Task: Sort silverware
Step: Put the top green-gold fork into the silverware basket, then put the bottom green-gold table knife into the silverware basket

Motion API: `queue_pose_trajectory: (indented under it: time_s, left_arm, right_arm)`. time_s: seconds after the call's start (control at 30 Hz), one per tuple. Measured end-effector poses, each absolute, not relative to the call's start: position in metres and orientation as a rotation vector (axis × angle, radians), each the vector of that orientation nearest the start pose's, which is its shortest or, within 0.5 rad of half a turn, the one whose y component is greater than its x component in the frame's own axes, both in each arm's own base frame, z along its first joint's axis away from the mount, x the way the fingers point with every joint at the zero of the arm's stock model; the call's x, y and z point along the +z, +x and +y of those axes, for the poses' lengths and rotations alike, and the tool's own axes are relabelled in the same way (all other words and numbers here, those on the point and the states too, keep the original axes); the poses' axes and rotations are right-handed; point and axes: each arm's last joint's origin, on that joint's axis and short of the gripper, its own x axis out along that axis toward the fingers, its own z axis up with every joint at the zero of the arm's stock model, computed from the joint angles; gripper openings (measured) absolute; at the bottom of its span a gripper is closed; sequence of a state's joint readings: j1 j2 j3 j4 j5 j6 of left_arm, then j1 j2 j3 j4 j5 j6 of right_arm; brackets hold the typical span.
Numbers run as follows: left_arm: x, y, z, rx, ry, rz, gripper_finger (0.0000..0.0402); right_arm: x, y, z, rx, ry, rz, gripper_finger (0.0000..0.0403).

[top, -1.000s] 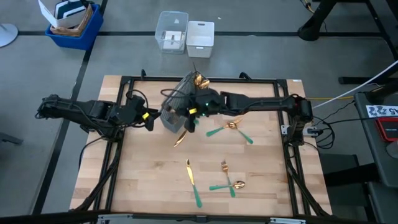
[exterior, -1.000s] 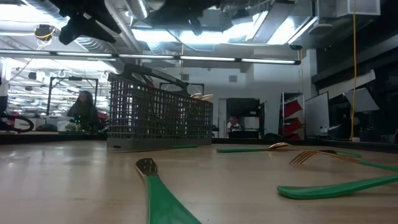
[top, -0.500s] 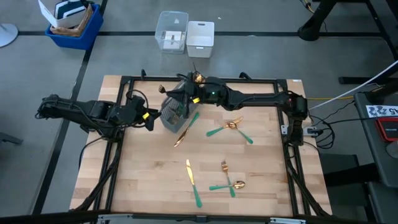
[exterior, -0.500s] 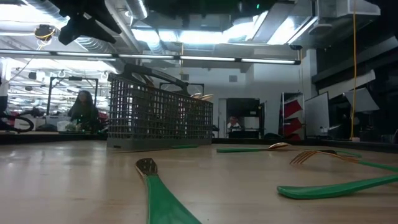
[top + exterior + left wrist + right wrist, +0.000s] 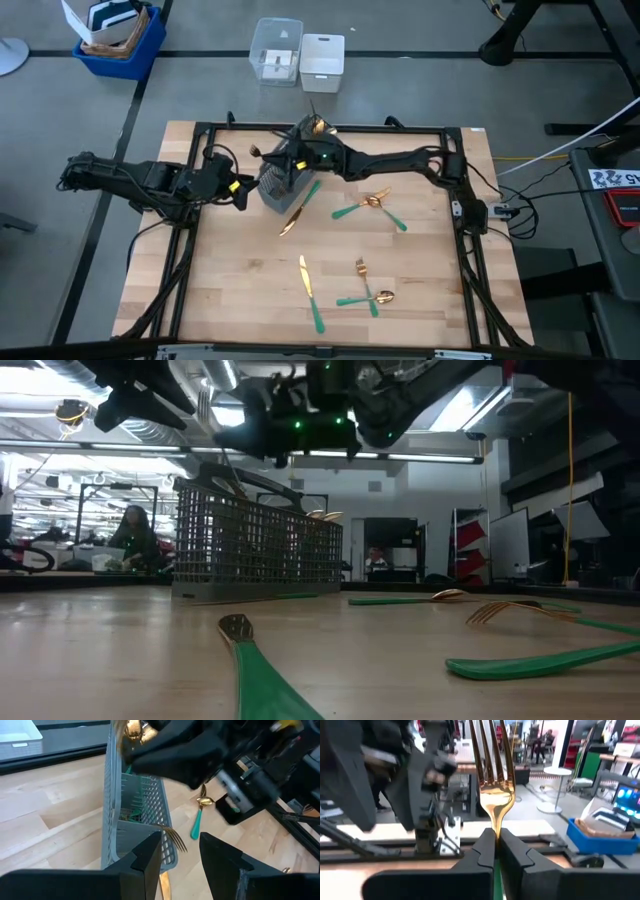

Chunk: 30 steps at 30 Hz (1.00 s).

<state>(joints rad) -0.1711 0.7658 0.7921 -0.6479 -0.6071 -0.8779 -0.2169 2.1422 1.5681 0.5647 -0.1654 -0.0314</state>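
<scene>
The grey mesh caddy (image 5: 280, 183) (image 5: 255, 545) (image 5: 134, 815) stands on the table's far middle, with silverware standing in it. My right gripper (image 5: 272, 155) (image 5: 496, 847) reaches over its far end and is shut on a fork (image 5: 492, 770) (image 5: 256, 150) with a gold head. My left gripper (image 5: 240, 190) (image 5: 180, 855) hovers open to the left of the caddy, nothing between its fingers. Loose teal-handled pieces lie flat on the table: a knife (image 5: 295, 212) beside the caddy, a crossed pair (image 5: 370, 204), another knife (image 5: 310, 290), a fork (image 5: 362, 270) and a spoon (image 5: 378, 297). My right gripper pinches the fork between its two fingers at the neck (image 5: 496, 831), where the gold head meets the green handle (image 5: 496, 870). The fingers (image 5: 484, 851) come level from the table's right and lie across the fork. The fork is lifted clear, tines pointing up.
A black metal frame (image 5: 330, 128) runs around the tabletop. Two clear bins (image 5: 277, 50) (image 5: 322, 60) and a blue crate (image 5: 120, 38) sit on the floor beyond the far edge. There is bare wood at the near left (image 5: 230, 290).
My right gripper, shut on the fork, has moved toward the table's left and far edge over the caddy, come down into the low view, and tipped level. The left arm has kept still.
</scene>
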Motion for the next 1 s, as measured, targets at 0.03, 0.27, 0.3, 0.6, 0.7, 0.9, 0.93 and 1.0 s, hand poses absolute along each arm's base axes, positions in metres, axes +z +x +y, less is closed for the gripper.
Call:
queue_pose_trajectory:
  time_s: [0.03,0.27,0.3,0.6,0.7,0.9,0.93,1.0]
  left_arm:
    - [0.300,0.148,-0.009,0.636,-0.599,0.351,0.0125]
    - [0.300,0.148,-0.009,0.634,-0.589,0.354,0.0125]
    - [0.300,0.148,-0.009,0.632,-0.582,0.356,0.0125]
    - [0.300,0.148,-0.009,0.628,-0.561,0.363,0.0125]
    - [0.300,0.148,-0.009,0.628,-0.561,0.363,0.0125]
    - [0.300,0.148,-0.009,0.628,-0.562,0.363,0.0125]
    - [0.300,0.148,-0.009,0.628,-0.562,0.363,0.0125]
    - [0.300,0.148,-0.009,0.628,-0.563,0.362,0.0125]
  right_arm:
    - [0.239,0.488,-0.103,-0.051,-0.027,0.022,0.0012]
    - [0.228,0.489,-0.103,-0.052,-0.014,0.092,0.0012]
    - [0.228,0.489,-0.103,-0.054,-0.013,0.096,0.0012]
    - [0.227,0.488,-0.103,-0.054,-0.013,0.109,0.0033]
    - [0.227,0.488,-0.103,-0.054,-0.012,0.115,0.0061]
    - [0.223,0.488,-0.102,-0.052,-0.005,0.139,0.0102]
    - [0.224,0.487,-0.102,-0.051,-0.003,0.148,0.0104]
    - [0.226,0.485,-0.101,-0.049,0.003,0.181,0.0107]
